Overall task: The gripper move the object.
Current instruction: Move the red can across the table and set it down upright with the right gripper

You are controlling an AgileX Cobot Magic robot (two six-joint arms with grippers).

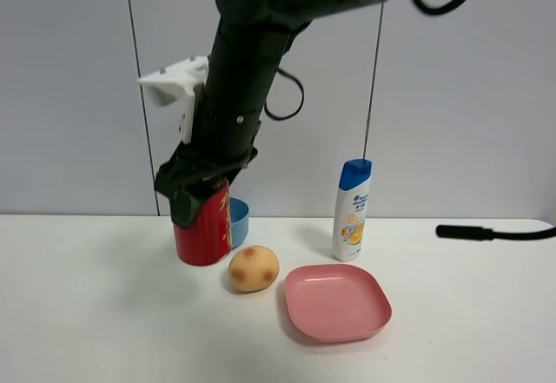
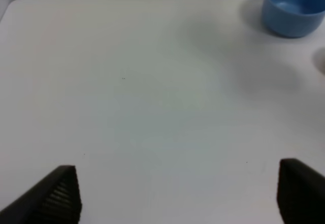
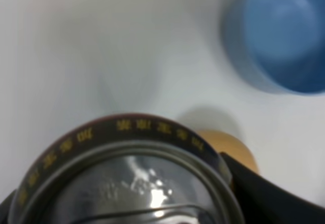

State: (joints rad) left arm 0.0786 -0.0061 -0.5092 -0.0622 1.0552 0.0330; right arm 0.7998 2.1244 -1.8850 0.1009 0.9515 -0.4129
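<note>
A red can (image 1: pixel 207 231) is held up over the left middle of the white table, its base clear of the surface. My right gripper (image 1: pixel 196 202) reaches across from the upper right and is shut on the can's upper part. The right wrist view shows the can's silver top (image 3: pixel 127 188) between the black fingers (image 3: pixel 269 193). My left gripper (image 2: pixel 180 188) is open and empty over bare table. It does not show in the exterior view.
A blue bowl (image 1: pixel 239 220) sits right behind the can, also in both wrist views (image 3: pixel 282 36) (image 2: pixel 292 8). A spotted orange ball (image 1: pixel 253 268), a pink plate (image 1: pixel 337 302) and a shampoo bottle (image 1: pixel 353 211) lie to its right. A black rod (image 1: pixel 491 233) enters at the right edge.
</note>
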